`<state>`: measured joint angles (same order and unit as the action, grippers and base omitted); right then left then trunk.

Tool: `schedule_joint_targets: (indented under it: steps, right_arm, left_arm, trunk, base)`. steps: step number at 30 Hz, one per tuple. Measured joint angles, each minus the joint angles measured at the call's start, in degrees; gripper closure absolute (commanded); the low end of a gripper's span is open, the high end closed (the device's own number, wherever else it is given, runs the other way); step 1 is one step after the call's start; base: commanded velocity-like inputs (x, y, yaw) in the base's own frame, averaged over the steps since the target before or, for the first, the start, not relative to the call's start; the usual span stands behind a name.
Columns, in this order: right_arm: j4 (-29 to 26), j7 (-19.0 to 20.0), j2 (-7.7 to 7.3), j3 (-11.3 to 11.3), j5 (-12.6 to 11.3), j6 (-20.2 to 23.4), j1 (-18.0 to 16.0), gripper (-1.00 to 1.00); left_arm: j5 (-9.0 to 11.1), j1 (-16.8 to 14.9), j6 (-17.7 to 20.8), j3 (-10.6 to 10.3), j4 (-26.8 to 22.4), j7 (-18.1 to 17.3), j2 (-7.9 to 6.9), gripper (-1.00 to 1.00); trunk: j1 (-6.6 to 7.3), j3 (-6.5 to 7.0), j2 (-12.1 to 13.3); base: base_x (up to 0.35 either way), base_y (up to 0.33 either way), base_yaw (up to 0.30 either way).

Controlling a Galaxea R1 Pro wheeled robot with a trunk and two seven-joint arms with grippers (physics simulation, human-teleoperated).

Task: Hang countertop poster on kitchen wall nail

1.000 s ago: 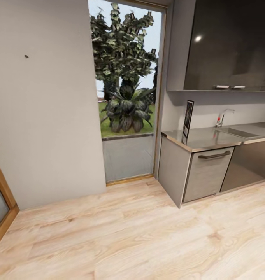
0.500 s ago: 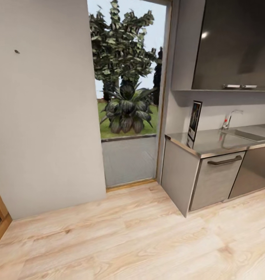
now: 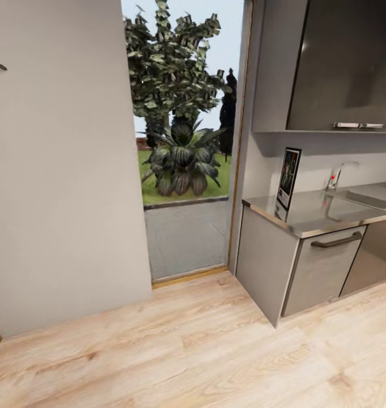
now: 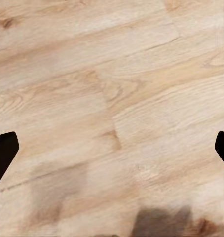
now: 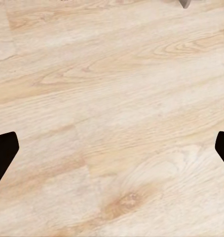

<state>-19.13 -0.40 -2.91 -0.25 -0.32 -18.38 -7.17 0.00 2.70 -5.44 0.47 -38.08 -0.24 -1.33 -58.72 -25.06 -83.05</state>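
A pale grey wall (image 3: 62, 187) fills the left, beside a glass door (image 3: 184, 141) onto greenery. The steel table (image 3: 320, 211) runs along the right under dark cabinets (image 3: 346, 62). The poster (image 3: 288, 177) stands upright at its near end, black-framed, white-bordered, dark inside. A wall nail (image 3: 2, 67) sits high up. Left gripper (image 4: 112, 153) and right gripper (image 5: 112, 153) are spread wide over wood floor (image 4: 112, 98).

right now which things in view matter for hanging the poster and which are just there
For the job:
- poster, upright on the kitchen countertop
- wall nail in the pale grey wall
- left gripper and right gripper, both open over the floor

Just there:
- tap and sink
- upper cabinet
- glass door with plants outside
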Motion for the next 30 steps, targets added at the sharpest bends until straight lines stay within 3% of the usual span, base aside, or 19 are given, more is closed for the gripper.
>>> schedule_joint_targets:
  steps: [30]
  right_arm:
    - [0.0,0.0,0.00,0.0,0.0,0.0,0.0,-1.00]
  left_arm:
    - [0.0,0.0,0.0,0.1,0.0,0.0,-0.05,-1.00]
  trunk:
    - [-0.01,1.21,0.0]
  base:
    - [0.003,0.001,-0.238]
